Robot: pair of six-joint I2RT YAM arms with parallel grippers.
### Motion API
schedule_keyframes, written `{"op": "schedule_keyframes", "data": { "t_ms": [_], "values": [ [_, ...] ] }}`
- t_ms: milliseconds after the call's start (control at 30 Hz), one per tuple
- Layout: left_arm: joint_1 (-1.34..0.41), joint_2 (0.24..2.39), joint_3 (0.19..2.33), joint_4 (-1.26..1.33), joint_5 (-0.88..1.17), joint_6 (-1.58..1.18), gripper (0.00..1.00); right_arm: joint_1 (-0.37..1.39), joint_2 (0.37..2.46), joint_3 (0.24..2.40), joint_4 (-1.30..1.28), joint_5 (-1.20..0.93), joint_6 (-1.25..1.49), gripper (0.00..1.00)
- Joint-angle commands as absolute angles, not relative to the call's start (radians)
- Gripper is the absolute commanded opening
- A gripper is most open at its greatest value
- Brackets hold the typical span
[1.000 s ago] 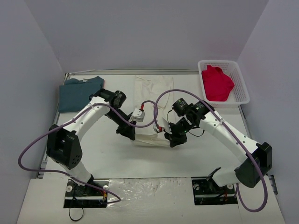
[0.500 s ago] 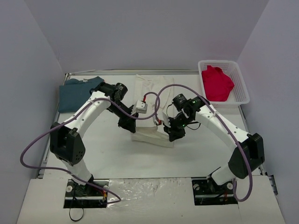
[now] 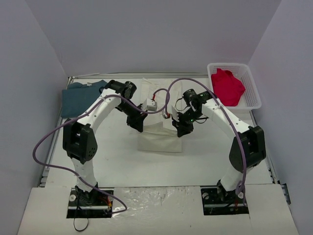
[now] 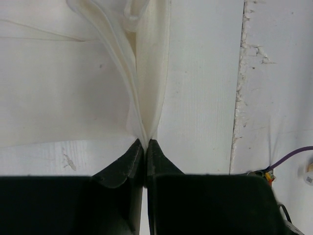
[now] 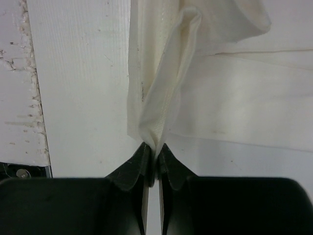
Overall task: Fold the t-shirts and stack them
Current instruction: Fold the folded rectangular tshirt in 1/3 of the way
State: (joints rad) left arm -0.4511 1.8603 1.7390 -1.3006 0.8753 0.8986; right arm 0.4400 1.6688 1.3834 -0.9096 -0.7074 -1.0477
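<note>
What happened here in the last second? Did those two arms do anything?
The left tool and right tool, each shut on an edge of the cream shirt, carried it toward the far side of the table, folding it over itself. The teal shirt and the red shirt in its basket stayed put.

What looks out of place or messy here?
Nothing is damaged or spilled. The red t-shirt lies bunched, unfolded, in the white basket far right; the cream t-shirt is half folded, pinched by the left gripper and right gripper.

cream-white shirt (image 4: pixel 149 73): cut off at top edge, both wrist views | teal-blue shirt (image 3: pixel 78 100): corner behind left arm (image 3: pixel 100 110)
</note>
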Motion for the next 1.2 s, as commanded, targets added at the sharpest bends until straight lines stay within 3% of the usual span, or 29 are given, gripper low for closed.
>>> {"op": "schedule_keyframes", "data": {
  "t_ms": [0,567,933,1167],
  "values": [
    [-0.448,1.868,1.816,-1.424,0.816,0.92,0.02,0.414,1.716,1.439,-0.986,-0.641,-1.029,0.0],
    [-0.408,2.083,2.074,-1.511,0.781,0.965,0.02,0.334,1.919,1.632,-0.996,-0.607,-1.065,0.0],
    [-0.388,2.327,2.44,-1.655,0.769,1.02,0.03,0.29,2.074,1.819,-1.04,-0.601,-1.086,0.0],
    [-0.371,2.362,2.45,-1.655,0.749,1.046,0.02,0.285,2.177,1.916,-1.043,-0.618,-1.068,0.0]
  ]
}}
